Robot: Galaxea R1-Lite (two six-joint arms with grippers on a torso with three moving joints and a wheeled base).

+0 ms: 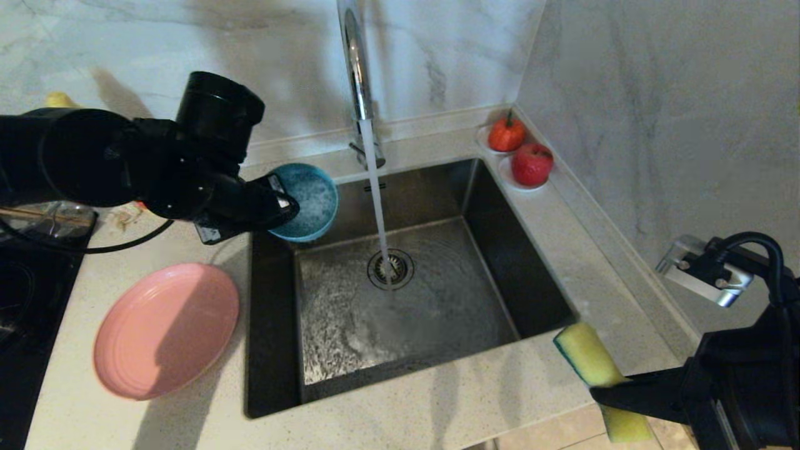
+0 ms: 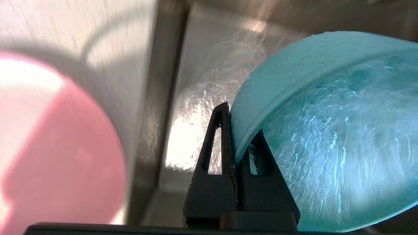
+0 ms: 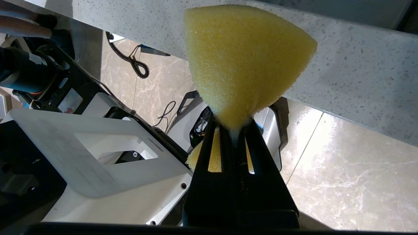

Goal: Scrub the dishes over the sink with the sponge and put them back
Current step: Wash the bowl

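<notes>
We see the sink (image 1: 412, 300) filling the middle of the pale speckled bench (image 1: 437, 412), its steel floor wet and flecked with foam, with the tap (image 1: 357, 69) running a steady stream straight onto the drain strainer (image 1: 390, 269). We judge the water is left on so that suds can be rinsed away. The pink plate (image 1: 165, 328) lies flat on the bench just left of the basin, apparently waiting its turn or already set back; we cannot tell which. Our left end effector (image 2: 235, 143) is clamped on the rim of the teal bowl (image 1: 309, 201), tilting its soapy inside toward the stream above the basin's back-left corner, so drips fall into the sink. Our right end effector (image 3: 232, 137) is pinched tight on the waist of the sponge (image 1: 590, 359), held off the bench's front-right edge, clear of the rinsing. Marble-look walls enclose the corner, where two red toy fruits (image 1: 519, 150) sit.
</notes>
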